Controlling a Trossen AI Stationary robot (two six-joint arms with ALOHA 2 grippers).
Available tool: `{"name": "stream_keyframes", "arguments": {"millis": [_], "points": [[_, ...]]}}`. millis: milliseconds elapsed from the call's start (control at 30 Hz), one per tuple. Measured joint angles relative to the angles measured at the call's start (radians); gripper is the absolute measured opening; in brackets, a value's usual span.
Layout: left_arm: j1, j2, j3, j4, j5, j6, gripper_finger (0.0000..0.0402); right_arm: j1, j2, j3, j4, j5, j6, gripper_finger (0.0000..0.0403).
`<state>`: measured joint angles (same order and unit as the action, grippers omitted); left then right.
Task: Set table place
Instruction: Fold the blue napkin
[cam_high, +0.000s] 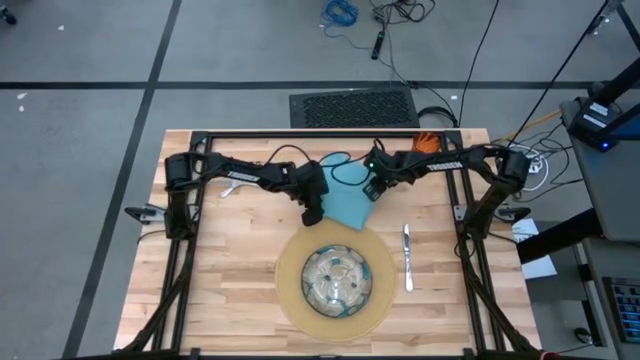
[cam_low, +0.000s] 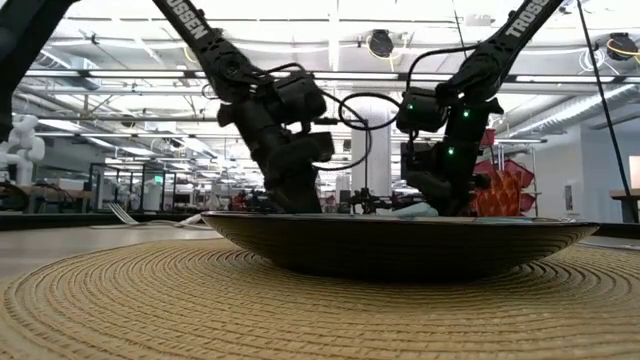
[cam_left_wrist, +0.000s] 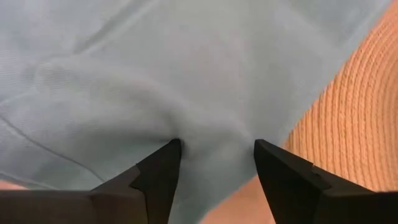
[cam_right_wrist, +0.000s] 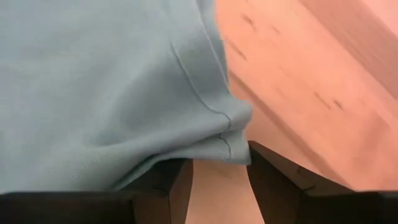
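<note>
High view: your left gripper (cam_high: 313, 214) and right gripper (cam_high: 374, 190), fingers parted, straddle opposite edges of the teal napkin (cam_high: 347, 205) beside the mat (cam_high: 290, 290), apparently to spread it flat.

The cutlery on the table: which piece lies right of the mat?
The knife, alone on bare wood right of the mat. The fork lies far back left, under the left arm.
</note>
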<state>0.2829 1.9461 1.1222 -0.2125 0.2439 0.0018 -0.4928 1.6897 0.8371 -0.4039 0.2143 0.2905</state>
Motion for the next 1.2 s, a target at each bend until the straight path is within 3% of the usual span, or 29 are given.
{"name": "stream_keyframes", "arguments": {"millis": [300,467,567,833,1000,1200], "points": [[0.003,-0.144,-0.244,0.301,-0.013,-0.230,0.0189,-0.042,0.006,0.012,0.079,-0.045,-0.044,0.0137],[-0.057,-0.145,-0.280,0.499,-0.015,-0.366,0.0189,-0.042,0.005,0.072,0.086,-0.043,-0.066,0.0137],[-0.112,-0.148,-0.275,0.575,-0.067,-0.387,0.0189,-0.052,0.005,0.112,0.070,-0.044,-0.095,0.0137],[-0.157,-0.182,-0.276,0.405,-0.335,-0.167,0.0189,-0.104,0.003,0.199,-0.122,-0.021,-0.124,0.0137],[-0.110,-0.183,-0.273,0.428,-0.332,-0.069,0.0189,-0.079,0.002,0.219,-0.241,-0.018,-0.108,0.0137],[-0.052,-0.182,-0.274,0.428,-0.280,0.011,0.0189,-0.011,-0.035,0.219,-0.299,0.090,-0.093,0.0137]]}}
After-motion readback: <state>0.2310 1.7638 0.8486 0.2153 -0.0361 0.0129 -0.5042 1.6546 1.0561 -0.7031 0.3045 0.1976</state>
